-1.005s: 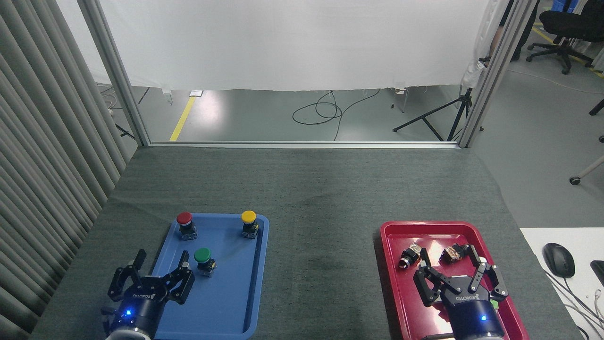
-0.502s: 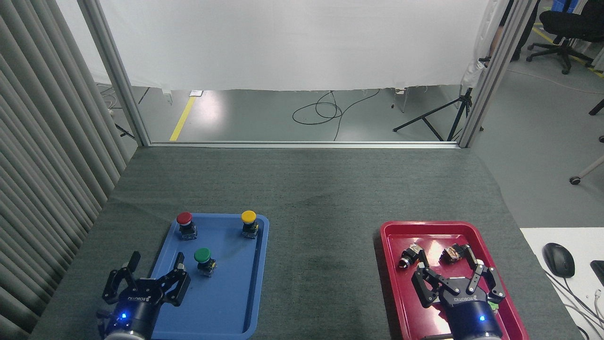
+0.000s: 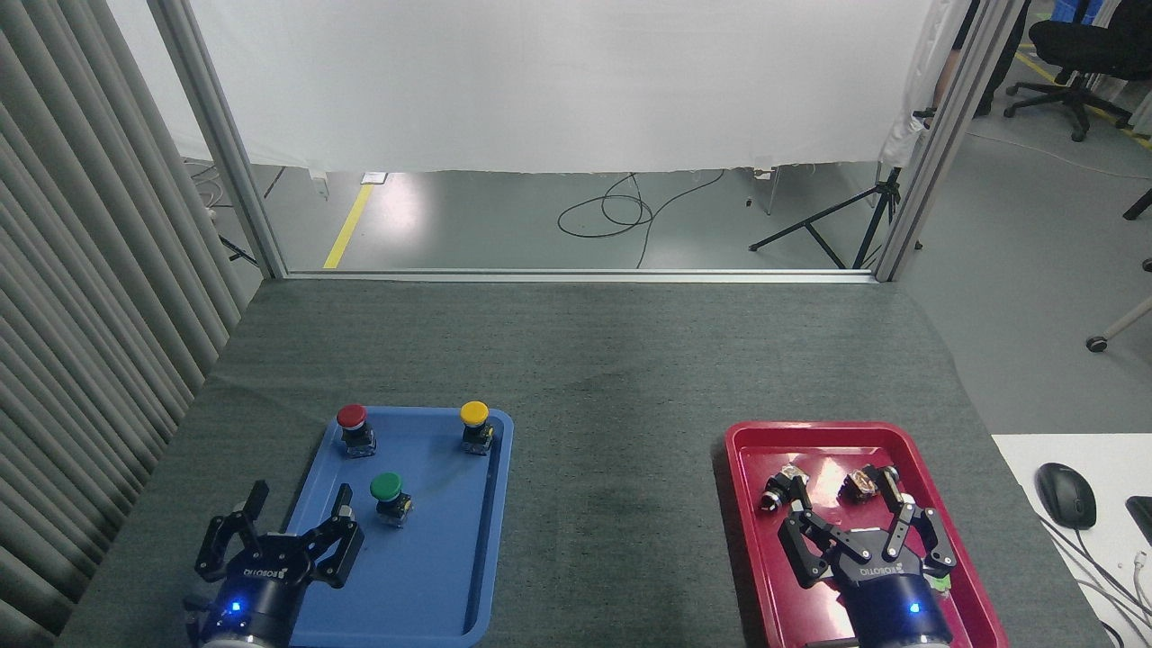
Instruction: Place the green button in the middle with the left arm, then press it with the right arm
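The green button (image 3: 388,493) stands upright in the blue tray (image 3: 445,576), near its centre left. My left gripper (image 3: 300,497) is open at the tray's near left corner, its right finger a short way left of the button and not touching it. My right gripper (image 3: 841,497) is open over the red tray (image 3: 765,576), with nothing between its fingers. The middle (image 3: 612,504), dark grey cloth between the two trays, holds nothing.
A red button (image 3: 354,427) and a yellow button (image 3: 475,425) stand at the blue tray's far end. Two small dark parts (image 3: 776,491) (image 3: 859,483) lie in the red tray. A mouse (image 3: 1065,493) sits on a white desk at the right. A curtain wall runs along the left.
The left gripper stayed almost still. The right gripper barely moved. The buttons stayed put.
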Motion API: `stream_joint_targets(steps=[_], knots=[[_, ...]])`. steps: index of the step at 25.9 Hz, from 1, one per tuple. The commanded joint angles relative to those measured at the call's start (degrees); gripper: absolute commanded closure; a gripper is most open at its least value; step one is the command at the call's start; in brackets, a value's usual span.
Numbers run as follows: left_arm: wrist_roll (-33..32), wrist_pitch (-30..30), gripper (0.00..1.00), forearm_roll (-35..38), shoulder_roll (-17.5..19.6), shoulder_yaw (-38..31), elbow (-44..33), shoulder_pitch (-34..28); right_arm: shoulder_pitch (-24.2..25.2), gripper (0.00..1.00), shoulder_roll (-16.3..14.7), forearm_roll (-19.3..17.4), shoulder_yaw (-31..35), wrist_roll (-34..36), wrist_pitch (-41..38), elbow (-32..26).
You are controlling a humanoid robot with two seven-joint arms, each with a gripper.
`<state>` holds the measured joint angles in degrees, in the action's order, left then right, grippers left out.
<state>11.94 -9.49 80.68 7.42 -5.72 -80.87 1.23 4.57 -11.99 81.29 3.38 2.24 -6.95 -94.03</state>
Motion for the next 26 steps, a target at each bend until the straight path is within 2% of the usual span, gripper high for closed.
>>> stream_joint_targets(steps=[1,23,26], knots=[[0.19,0.00,0.01,0.09,0.05,0.01,0.18,0.00,0.09,0.01,0.12,0.09,-0.04,-0.49,0.36,-0.01],[0.54,-1.93,0.01,-0.35,0.23,0.36,3.43,0.70,0.09,0.00,0.21,0.09,-0.04,-0.40,0.01,0.07],[0.54,-1.93,0.01,-0.09,0.40,3.34,7.83,2.20,0.09,0.00,0.21,0.18,-0.04,-0.40,0.10,0.07]])
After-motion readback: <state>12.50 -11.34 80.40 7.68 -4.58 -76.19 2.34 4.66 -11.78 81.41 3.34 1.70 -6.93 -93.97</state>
